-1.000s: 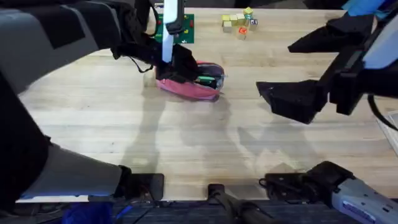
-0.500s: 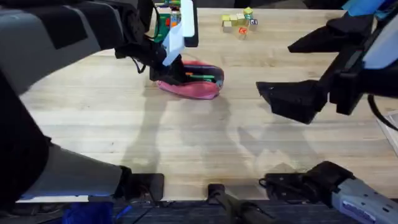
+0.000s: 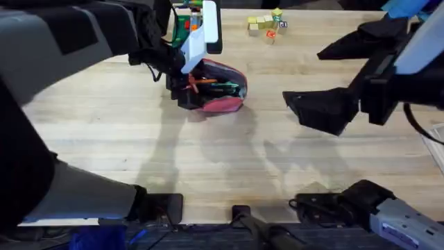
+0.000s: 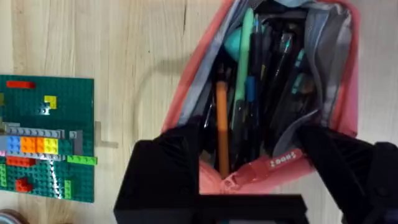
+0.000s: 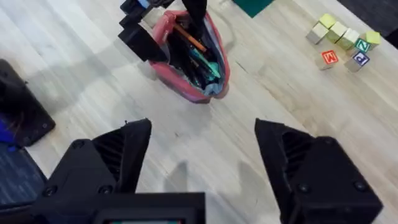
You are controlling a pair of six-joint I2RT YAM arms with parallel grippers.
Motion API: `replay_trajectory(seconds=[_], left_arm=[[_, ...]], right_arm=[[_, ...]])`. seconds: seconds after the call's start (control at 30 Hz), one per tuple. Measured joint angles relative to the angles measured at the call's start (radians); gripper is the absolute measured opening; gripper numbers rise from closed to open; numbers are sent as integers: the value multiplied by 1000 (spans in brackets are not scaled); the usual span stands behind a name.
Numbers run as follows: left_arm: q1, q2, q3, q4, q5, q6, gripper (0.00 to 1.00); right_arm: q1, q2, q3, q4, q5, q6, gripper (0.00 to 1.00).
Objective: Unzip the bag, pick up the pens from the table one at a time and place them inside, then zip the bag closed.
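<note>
Left gripper [image 4: 249, 177]: fingers spread wide, straddling one end of the bag; the zip end with its white-lettered pull tab lies between them. Whether either finger touches the fabric cannot be told. In the overhead view the gripper [image 3: 187, 94] sits at the bag's left end.

Bag [image 4: 186, 99]: pink-red pouch lying on the table, zip open, mouth gaping so the grey lining shows. In the overhead view the bag [image 3: 225, 104] lies in the far half of the table, left of centre; from the right wrist, the bag [image 5: 214, 84] is seen ahead of the right gripper, well apart from it.

Pens [image 4: 245, 68]: several lie lengthwise inside the open bag, among them a green one, an orange one [image 4: 221, 124] and dark ones. From overhead the green and orange show in the bag's mouth.

Right gripper [image 5: 202, 146]: fingers wide apart, nothing between them, held over bare table. In the overhead view it [image 3: 316, 111] hangs to the right of the bag.

Table [image 3: 208, 167]: light wooden planks.

Baseplate [image 4: 46, 140]: green, with small coloured bricks, just beside the bag, apart from it.

Blocks [image 5: 342, 40]: a small cluster of lettered cubes at the far edge, well away from the bag.
</note>
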Motion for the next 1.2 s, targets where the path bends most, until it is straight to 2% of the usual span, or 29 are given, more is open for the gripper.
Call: replay_trajectory(seconds=[0.17,0.2,0.37,0.57,0.73,1.0,1.2], left_arm=[[4,-21,0,-3,-3,-20,992],[25,-79,0,-21,-2,-33,992],[112,-206,0,-46,35,-39,993],[268,-262,0,-125,133,-33,993],[397,-262,0,-231,204,43,993],[581,-262,0,-317,292,200,993],[671,-262,0,-340,330,294,993]], right_arm=[[0,2,0,0,0,0,997],[0,2,0,0,0,0,997],[0,2,0,0,0,0,996],[0,8,0,0,0,0,996],[0,41,0,0,0,0,997],[0,73,0,1,-1,0,997],[10,107,0,27,-3,5,997]])
